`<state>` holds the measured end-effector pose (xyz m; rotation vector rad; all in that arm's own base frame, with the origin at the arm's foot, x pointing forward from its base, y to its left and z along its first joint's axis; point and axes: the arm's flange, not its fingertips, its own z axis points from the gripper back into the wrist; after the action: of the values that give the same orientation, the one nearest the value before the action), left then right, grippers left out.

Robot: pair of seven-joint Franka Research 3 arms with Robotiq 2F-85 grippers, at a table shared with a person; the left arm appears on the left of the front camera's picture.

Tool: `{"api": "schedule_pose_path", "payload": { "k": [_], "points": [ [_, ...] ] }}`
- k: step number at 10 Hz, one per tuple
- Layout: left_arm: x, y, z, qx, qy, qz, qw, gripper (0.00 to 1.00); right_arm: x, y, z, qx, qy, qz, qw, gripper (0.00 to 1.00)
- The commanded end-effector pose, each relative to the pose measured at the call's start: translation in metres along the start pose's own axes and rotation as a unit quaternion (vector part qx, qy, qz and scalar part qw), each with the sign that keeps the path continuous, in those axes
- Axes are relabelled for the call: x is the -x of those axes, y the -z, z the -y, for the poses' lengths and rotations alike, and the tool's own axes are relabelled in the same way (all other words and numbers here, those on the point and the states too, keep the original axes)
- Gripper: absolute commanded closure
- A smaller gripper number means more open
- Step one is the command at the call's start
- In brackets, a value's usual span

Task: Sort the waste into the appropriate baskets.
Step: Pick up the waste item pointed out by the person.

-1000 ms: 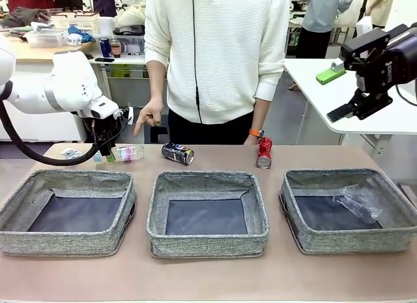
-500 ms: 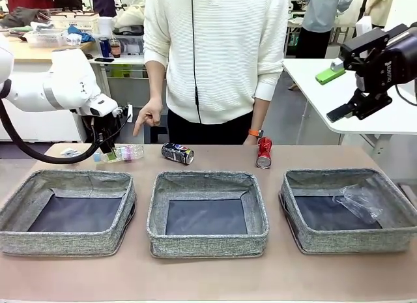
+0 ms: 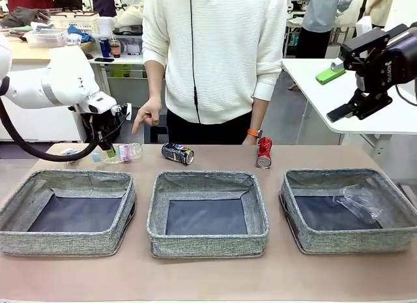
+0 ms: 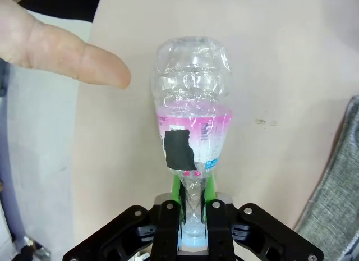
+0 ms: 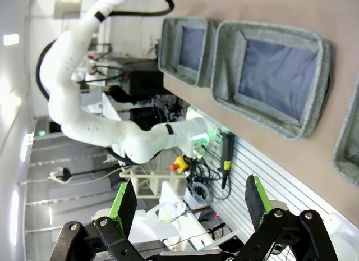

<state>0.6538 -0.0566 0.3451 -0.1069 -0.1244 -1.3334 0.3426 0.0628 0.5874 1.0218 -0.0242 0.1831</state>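
Three grey woven baskets are set in a row at the near side of the table (image 3: 208,277). Dark bottoms are shown by the left basket (image 3: 65,243) and the middle basket (image 3: 207,245), and clear plastic film (image 3: 357,204) is seen lying in the right basket (image 3: 345,241). Just beyond the left basket, a clear plastic bottle (image 4: 190,98) is pinched at its neck between the green pads of the left gripper (image 4: 192,187). A dark soda can (image 3: 178,153) is laid on its side behind the middle basket, and a red soda can (image 3: 264,153) is found farther right. A person's hand (image 3: 148,115) is pointed down near the bottle. The right gripper (image 5: 189,196) is held high at the right, jaws spread wide, nothing between them.
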Motion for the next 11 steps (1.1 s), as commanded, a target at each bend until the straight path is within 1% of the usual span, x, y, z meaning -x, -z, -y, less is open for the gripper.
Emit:
{"api": "schedule_pose_path", "payload": {
  "k": [1,2,3,4,5,6,7,8,9,10,11],
  "points": [
    [0.004,-0.003,-0.001,0.043,0.018,-0.002,0.999,1.00,-0.001,0.000,-0.003,-0.013,-0.003,0.002,1.000,0.00],
    [0.007,-0.013,0.005,0.048,0.019,-0.006,0.999,1.00,-0.001,0.000,-0.003,-0.013,-0.003,0.002,1.000,0.00],
    [0.010,-0.033,0.014,0.066,0.042,0.006,0.997,1.00,-0.001,0.000,-0.003,-0.013,-0.003,0.002,1.000,0.00],
    [0.012,-0.065,0.026,0.057,0.064,0.012,0.996,1.00,-0.001,0.000,-0.003,-0.013,-0.003,0.002,1.000,0.00],
    [0.014,-0.108,0.046,0.024,0.084,0.015,0.996,1.00,-0.001,0.000,-0.003,-0.013,-0.003,0.002,1.000,0.00],
    [0.015,-0.143,0.069,0.020,0.089,0.022,0.996,1.00,-0.001,0.000,-0.003,-0.013,-0.003,0.002,1.000,0.00],
    [0.016,-0.170,0.096,0.072,0.119,0.024,0.990,1.00,-0.001,0.000,-0.003,-0.013,-0.003,0.002,1.000,0.00],
    [0.013,-0.198,0.128,0.103,0.053,-0.001,0.993,1.00,-0.001,0.000,-0.003,-0.013,-0.003,0.002,1.000,0.00],
    [-0.001,-0.215,0.158,0.046,-0.120,0.019,0.991,1.00,-0.001,0.000,-0.003,-0.013,-0.003,0.002,1.000,0.00],
    [-0.005,-0.222,0.180,-0.036,-0.210,0.009,0.977,1.00,-0.001,0.000,-0.003,-0.013,-0.003,0.002,1.000,0.00],
    [-0.007,-0.227,0.205,-0.077,-0.267,-0.005,0.961,1.00,-0.001,0.000,-0.003,-0.013,-0.003,0.002,1.000,0.00]
  ]
}}
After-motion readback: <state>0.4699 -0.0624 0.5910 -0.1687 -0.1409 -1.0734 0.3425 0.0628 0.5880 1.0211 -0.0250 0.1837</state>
